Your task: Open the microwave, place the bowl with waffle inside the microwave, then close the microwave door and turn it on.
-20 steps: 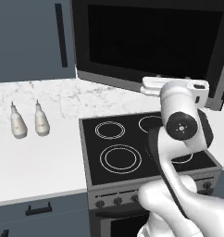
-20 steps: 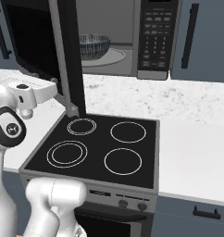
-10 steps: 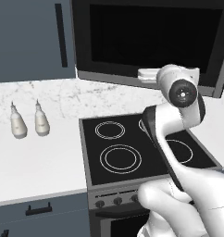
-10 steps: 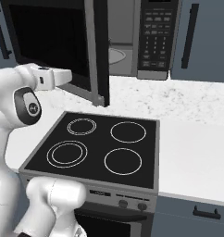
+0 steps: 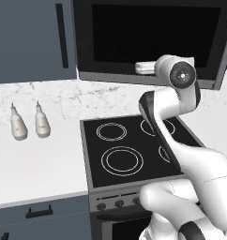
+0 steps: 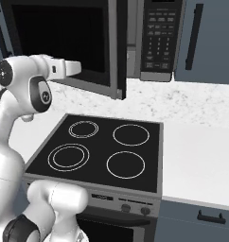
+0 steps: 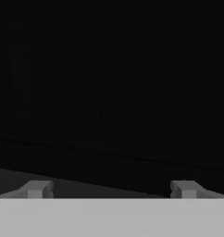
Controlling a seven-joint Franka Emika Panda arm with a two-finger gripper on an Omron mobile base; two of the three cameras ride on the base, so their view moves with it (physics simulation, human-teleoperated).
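Arm up against a nearly closed microwave door

From the left base view, the microwave door [image 5: 153, 42] spreads wide and dark above the stove [image 5: 134, 150], and the gripper [image 5: 142, 68] sits at its lower edge; two small bottles [image 5: 28, 123] stand on the counter [image 5: 35, 164] to the left. From the right base view, the door [image 6: 69, 42] stands slightly ajar from the microwave [image 6: 152, 40], whose keypad [image 6: 158, 35] shows to the right; the gripper [image 6: 74, 67] is at the door's lower front. In the hand view, the fingertips [image 7: 37, 189] are spread wide apart with nothing between them, facing dark glass. Bowl and waffle: cannot tell where.
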